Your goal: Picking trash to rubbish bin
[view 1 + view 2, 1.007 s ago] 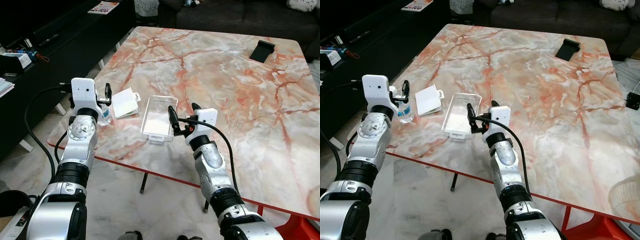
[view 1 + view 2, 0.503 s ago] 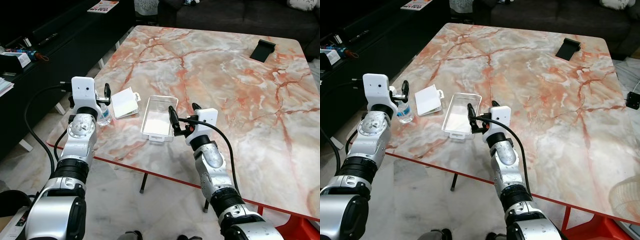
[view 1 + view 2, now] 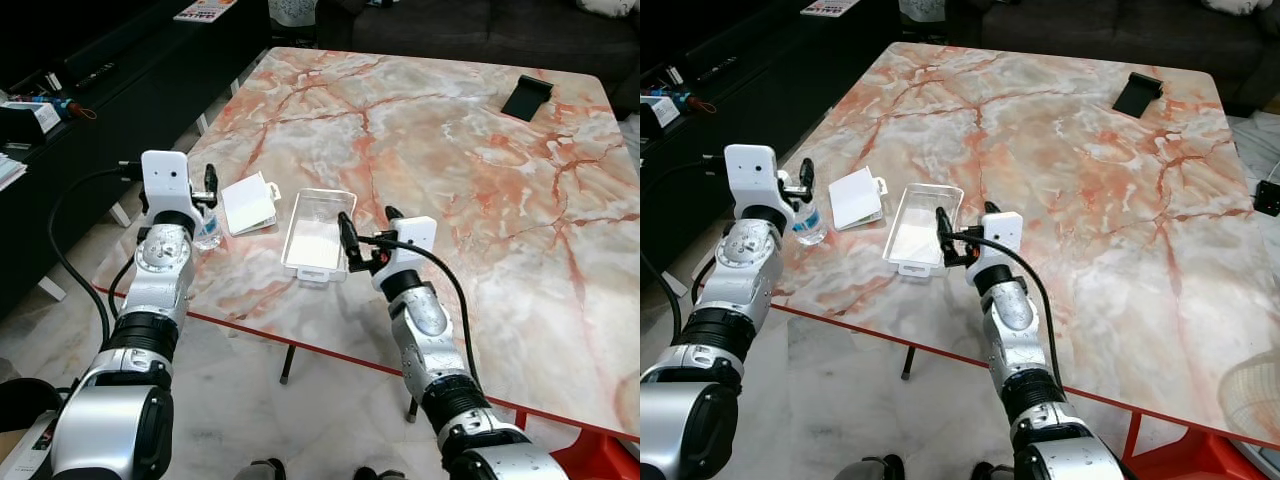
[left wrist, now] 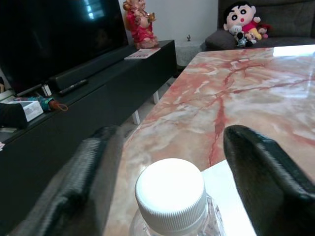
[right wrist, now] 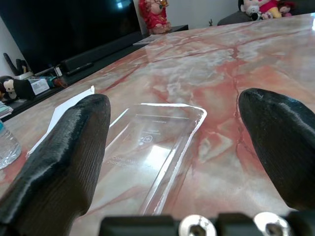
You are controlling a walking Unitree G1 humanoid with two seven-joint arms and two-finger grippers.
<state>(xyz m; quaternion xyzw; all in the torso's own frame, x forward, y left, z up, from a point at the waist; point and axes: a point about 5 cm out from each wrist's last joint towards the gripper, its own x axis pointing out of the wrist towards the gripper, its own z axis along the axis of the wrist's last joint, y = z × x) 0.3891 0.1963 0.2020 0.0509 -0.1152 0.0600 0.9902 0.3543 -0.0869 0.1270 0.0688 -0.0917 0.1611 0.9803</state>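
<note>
My left gripper (image 4: 162,187) jaws are apart around the light, slippery bottle (image 4: 171,197); I'd squeeze below its cap.

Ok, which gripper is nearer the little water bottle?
Left. The left gripper has its open fingers on either side of the water bottle; the right gripper sits beside the clear tray.

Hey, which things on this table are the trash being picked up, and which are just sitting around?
Trash:
- small water bottle, between the open left end effector fingers
- clear plastic tray, by the open right end effector
- white flat box

Just lying about:
- black phone stand
- magazine
</note>
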